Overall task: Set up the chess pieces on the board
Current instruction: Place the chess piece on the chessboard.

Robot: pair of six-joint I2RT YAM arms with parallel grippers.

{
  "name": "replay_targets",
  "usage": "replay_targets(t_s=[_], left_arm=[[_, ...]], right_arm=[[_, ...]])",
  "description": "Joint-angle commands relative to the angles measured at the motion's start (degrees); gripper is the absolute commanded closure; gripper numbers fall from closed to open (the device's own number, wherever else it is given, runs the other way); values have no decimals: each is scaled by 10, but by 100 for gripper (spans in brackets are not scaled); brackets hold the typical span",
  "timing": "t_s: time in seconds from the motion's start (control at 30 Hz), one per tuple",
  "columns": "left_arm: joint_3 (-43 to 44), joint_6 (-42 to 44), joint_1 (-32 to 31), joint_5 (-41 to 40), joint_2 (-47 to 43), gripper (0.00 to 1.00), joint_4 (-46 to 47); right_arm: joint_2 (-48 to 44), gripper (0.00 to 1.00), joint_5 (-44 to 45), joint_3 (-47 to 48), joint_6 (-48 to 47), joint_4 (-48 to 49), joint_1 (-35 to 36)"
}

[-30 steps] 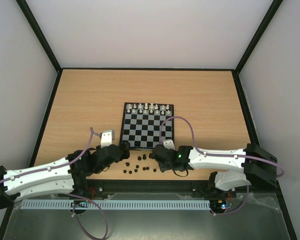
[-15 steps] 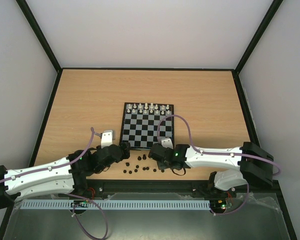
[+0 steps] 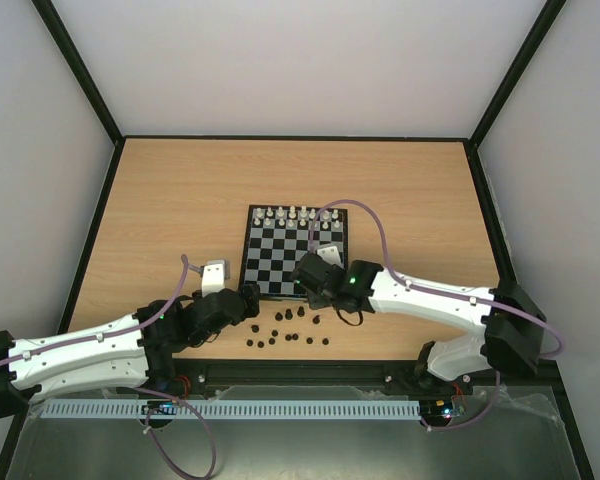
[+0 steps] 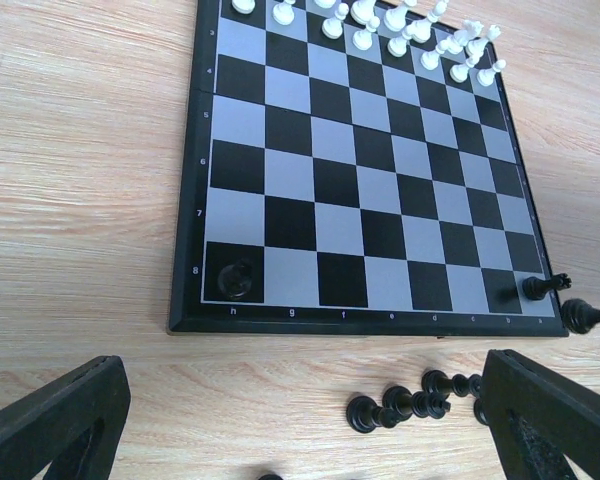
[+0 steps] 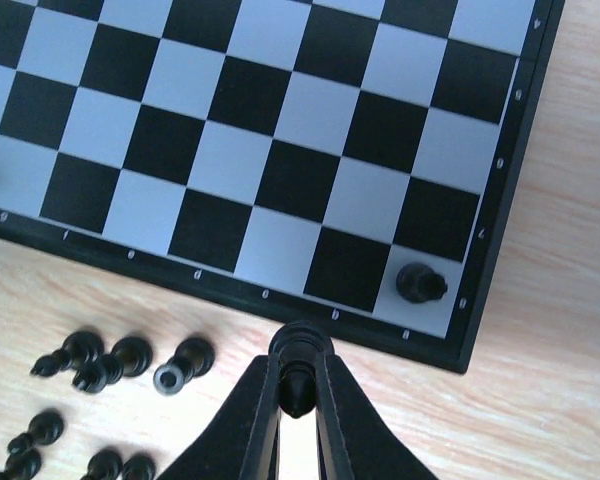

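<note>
The board [image 3: 295, 255] lies mid-table, with white pieces on its far rows. One black piece stands on each near corner square [image 4: 237, 278] [image 4: 540, 288]; the right one also shows in the right wrist view [image 5: 420, 283]. Several black chess pieces [image 3: 285, 332] lie loose on the wood in front of the board. My right gripper [image 5: 298, 385] is shut on a black piece [image 5: 300, 352], held over the board's near edge beside the right corner. My left gripper [image 4: 300, 440] is open and empty, low over the table near the board's near left corner [image 3: 248, 303].
The board's dark border [image 5: 485, 300] ends close to the right of the held piece. Loose black pieces lie to the left below the right gripper [image 5: 110, 360] and between the left fingers [image 4: 410, 405]. The small white block [image 3: 214, 272] left of the board is part of my left arm.
My right gripper has moved from over the loose pieces forward and left to the board's near edge, carrying a black piece. The left arm has not moved.
</note>
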Motion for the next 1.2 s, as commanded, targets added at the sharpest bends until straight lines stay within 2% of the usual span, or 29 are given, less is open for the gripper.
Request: replay_targets(t_s=[0.0,0.5,0.9,1.17], left_arm=[[0,2,-1,-17,-2,1,-18],[3,6,4,-22,-9,1,-27],[1,7,7,-21,-13,1,-27],[-1,7,8,-20,-15,1,-26]], right_arm=[[40,90,4,29,-49,-14,-22],[130,89,-35,54,-93,43,-56],[159,89,-48,58,-100,60,-62],[155,82,-45,58,-100,55,-62]])
